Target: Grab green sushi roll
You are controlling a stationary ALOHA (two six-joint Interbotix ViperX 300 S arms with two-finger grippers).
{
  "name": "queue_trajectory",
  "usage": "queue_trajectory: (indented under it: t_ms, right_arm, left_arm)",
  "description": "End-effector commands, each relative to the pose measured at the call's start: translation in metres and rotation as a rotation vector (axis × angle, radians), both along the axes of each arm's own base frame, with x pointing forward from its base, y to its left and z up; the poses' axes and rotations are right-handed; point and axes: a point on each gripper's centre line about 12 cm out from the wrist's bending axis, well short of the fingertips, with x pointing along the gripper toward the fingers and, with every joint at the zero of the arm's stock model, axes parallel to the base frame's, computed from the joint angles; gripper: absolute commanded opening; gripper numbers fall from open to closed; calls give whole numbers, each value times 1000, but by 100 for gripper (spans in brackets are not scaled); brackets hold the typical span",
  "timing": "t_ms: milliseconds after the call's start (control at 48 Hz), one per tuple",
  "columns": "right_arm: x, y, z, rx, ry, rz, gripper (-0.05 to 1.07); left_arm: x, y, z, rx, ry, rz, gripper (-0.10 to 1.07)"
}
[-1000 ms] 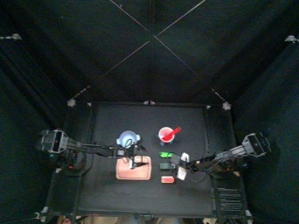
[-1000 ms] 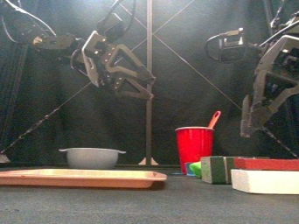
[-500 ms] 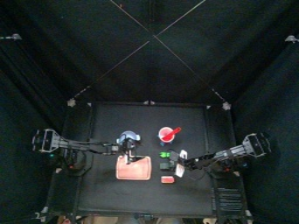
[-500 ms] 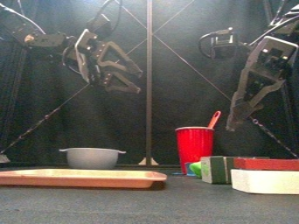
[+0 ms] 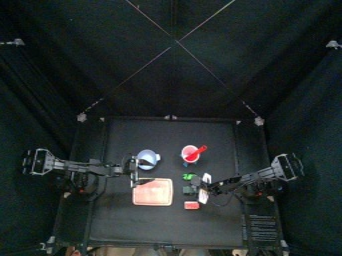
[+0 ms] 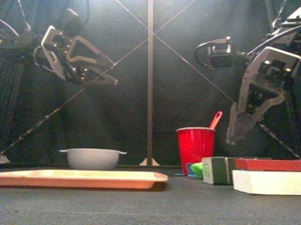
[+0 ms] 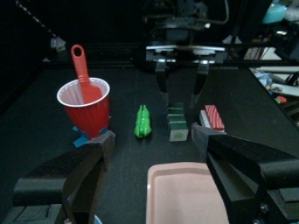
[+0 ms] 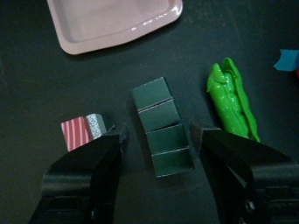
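Hovering over the green sushi roll: right end effector spread above the dark green segmented block

Top view: the green pea pod (image 5: pixel 191 177) lies on the table (image 5: pixel 127 130) just in front of the red cup (image 5: pixel 194 153), with the right end effector (image 5: pixel 221 184) reaching in from the side. Front view: the right arm hangs steeply, wrist bent, just above the block; the left end effector (image 6: pixel 97 74) is raised high, far from the cup. Left wrist view: its jaws stand wide apart, pointing toward the cup. Right wrist view: the jaws are apart and straddle the dark green segmented block (image 8: pixel 162 127), while the pea pod sits beside it, on the cup's side. A straight descent would likely close on the block, or nudge the pea pod away.
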Motion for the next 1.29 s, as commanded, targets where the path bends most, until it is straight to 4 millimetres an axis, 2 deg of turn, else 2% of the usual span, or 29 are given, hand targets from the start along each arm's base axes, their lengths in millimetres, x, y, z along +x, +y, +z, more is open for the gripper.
queue_trajectory:
  t_ms: [0, 83, 417, 938, 1104, 1271]
  right_arm:
    - [7, 0, 3, 8, -14, -5, 91]
    - [8, 1, -2, 6, 3, -4, 91]
    - [13, 0, -18, -3, 49, -1, 91]
    - [18, -2, -31, -13, 87, -10, 88]
    - [20, -2, -30, -13, 84, -8, 84]
    - [22, -1, -28, -15, 78, -5, 74]
  left_arm:
    - [-6, -1, 8, 10, -49, -5, 103]
    - [-10, -2, 12, 14, -76, -10, 103]
    - [-13, -3, 5, 12, -64, -11, 103]
    - [-14, -2, -1, 8, -46, -9, 103]
    - [-14, -3, -1, 6, -46, -9, 103]
    - [-14, -3, -1, 7, -44, -10, 103]
